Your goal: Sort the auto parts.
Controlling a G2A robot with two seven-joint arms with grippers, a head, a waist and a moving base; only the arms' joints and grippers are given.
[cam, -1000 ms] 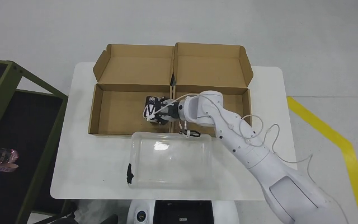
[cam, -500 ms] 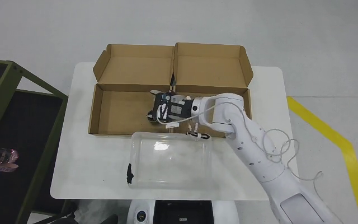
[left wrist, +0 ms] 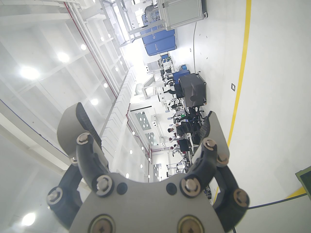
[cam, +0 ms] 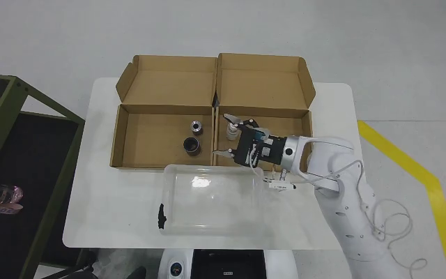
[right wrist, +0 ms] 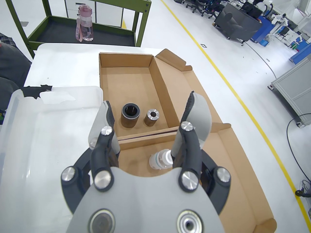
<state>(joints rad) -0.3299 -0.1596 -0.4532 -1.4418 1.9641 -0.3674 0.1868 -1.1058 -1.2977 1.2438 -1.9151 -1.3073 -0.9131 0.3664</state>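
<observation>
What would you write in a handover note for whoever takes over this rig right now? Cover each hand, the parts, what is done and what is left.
Left hand: open, holding nothing, pointed away from the table.
Right hand: open, holding nothing, above the right box.
Parts: dark part and silver part stand side by side in the left box. The white part is in the right box, by the right hand.
Done: three parts boxed, with the metal ones kept apart from the white one.
Left: I see no part waiting in the bin. Check it, then probably finish.
</observation>
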